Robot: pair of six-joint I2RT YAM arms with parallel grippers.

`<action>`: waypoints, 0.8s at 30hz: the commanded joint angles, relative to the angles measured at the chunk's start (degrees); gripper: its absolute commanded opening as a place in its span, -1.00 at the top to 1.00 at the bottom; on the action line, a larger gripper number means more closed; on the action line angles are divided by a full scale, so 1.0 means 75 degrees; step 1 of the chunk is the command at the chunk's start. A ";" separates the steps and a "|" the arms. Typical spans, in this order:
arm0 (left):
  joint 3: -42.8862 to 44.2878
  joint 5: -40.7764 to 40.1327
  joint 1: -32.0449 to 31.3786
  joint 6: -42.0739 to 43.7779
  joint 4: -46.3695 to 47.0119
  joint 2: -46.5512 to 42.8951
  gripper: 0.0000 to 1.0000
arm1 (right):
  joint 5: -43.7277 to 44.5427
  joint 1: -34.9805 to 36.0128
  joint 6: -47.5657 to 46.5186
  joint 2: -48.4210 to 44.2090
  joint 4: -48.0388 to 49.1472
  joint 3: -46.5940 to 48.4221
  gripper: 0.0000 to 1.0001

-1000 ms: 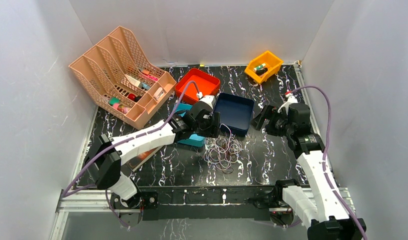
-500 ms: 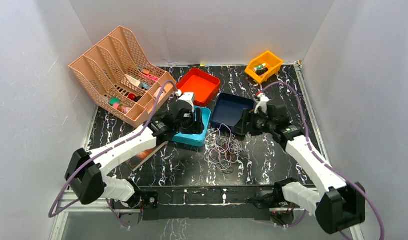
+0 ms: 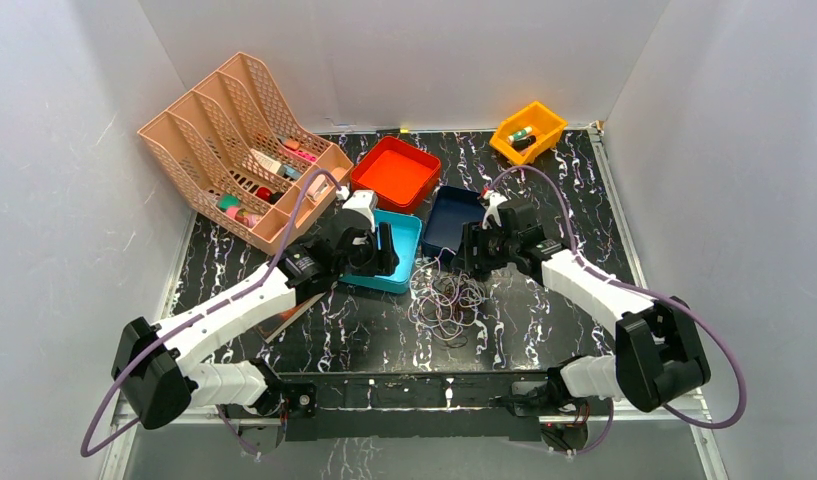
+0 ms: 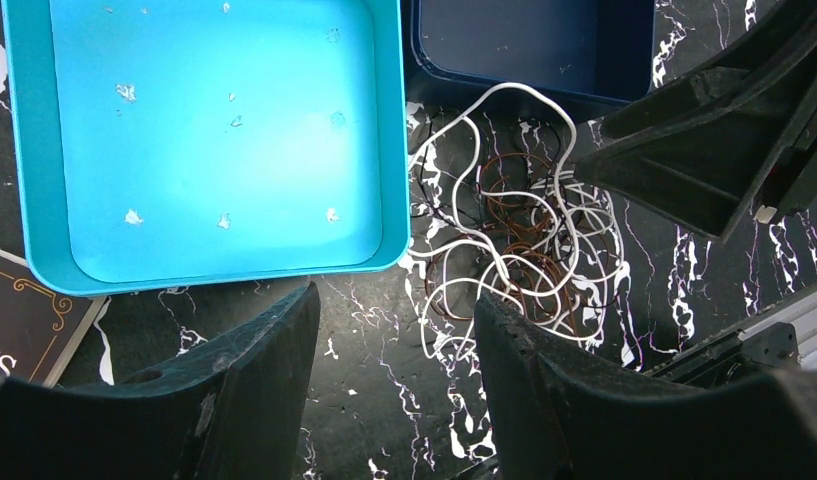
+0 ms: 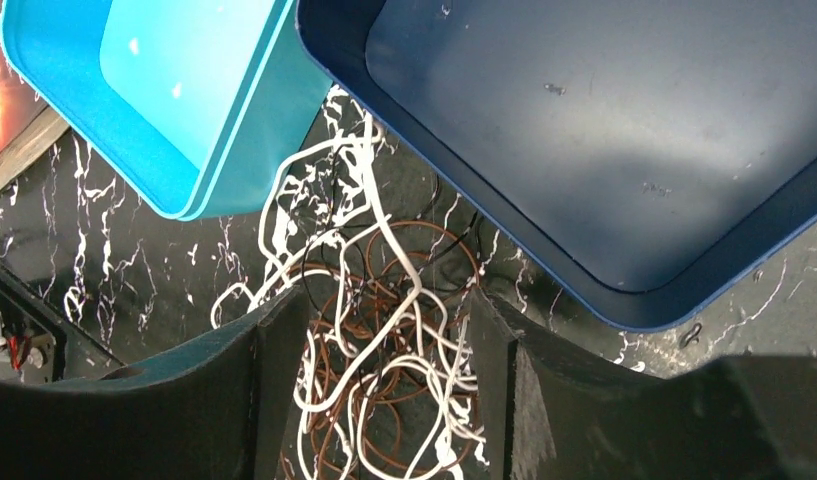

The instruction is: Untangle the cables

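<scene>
- Cables, top external view: one tangled pile of white, black and reddish-brown loops lies on the black marbled table, just in front of the gap between the teal tray and the navy tray.
- Left gripper hangs over the near edge of the teal tray, left of the pile. Right gripper hangs at the near right corner of the navy tray, above the pile's far edge. Finger spacing cannot be read in this view.
- A red tray, an orange bin and a peach file organizer stand along the far side, well apart from the pile.
- Left wrist view: the left gripper has its jaws spread wide with nothing between them. The cables lie to the right of the teal tray, white loops over brown coils; one white loop reaches up to the navy tray. The right gripper enters from the right, beside the pile.
- Right wrist view: the right gripper has its jaws apart, holding nothing. The cables show in the gap between them, on the table below the corners of the teal tray and navy tray. Contact between fingers and cables cannot be determined.
</scene>
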 commanded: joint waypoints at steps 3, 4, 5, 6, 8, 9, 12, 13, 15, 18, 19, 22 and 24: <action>0.0008 -0.0085 0.0022 -0.0064 -0.0052 -0.0098 -0.13 | -0.0008 0.0076 -0.0117 0.0318 0.1112 0.0120 -0.31; 0.0030 -0.0101 0.0019 -0.0057 -0.0051 -0.0077 -0.13 | -0.0008 0.0078 -0.0119 0.0364 0.1187 0.0101 -0.29; 0.0040 -0.0116 0.0019 -0.0044 -0.0062 -0.0057 -0.13 | -0.0006 0.0085 -0.0118 0.0436 0.1222 0.0093 -0.28; 0.0053 -0.0109 0.0019 -0.0043 -0.0064 -0.0042 -0.13 | -0.0006 0.0084 -0.0134 0.0514 0.1252 0.0102 -0.26; 0.0077 -0.0100 0.0019 -0.0035 -0.0074 -0.0003 -0.13 | 0.0006 0.0088 -0.0155 0.0641 0.1318 0.0114 -0.23; 0.0078 -0.0094 0.0019 -0.0021 -0.0075 0.0000 -0.13 | -0.0010 0.0094 -0.0175 0.0680 0.1386 0.0090 -0.22; 0.0080 -0.0113 0.0019 -0.0009 -0.0092 -0.0007 -0.13 | -0.0106 0.0104 -0.0225 0.0839 0.1510 0.0093 -0.19; 0.0080 -0.0122 0.0019 -0.0008 -0.0097 -0.0009 -0.13 | -0.0159 0.0108 -0.0245 0.0913 0.1523 0.0115 -0.17; 0.0066 -0.0140 0.0019 -0.0018 -0.0107 -0.0028 -0.13 | -0.0314 0.0133 -0.0295 0.1027 0.1574 0.0151 -0.13; 0.0033 -0.0184 0.0019 -0.0027 -0.0098 -0.0062 -0.14 | -0.0463 0.0162 -0.0341 0.1160 0.1684 0.0199 -0.02; 0.0031 -0.0188 0.0022 -0.0013 -0.0098 -0.0063 -0.14 | -0.0479 0.0178 -0.0350 0.1189 0.1714 0.0212 0.02; 0.0042 -0.0205 0.0023 0.0042 -0.0118 -0.0071 -0.14 | -0.0498 0.0235 -0.0386 0.1277 0.1805 0.0257 0.20; 0.0017 -0.0261 0.0022 0.0072 -0.0129 -0.0117 -0.14 | -0.0498 0.0283 -0.0475 0.1256 0.1819 0.0288 0.36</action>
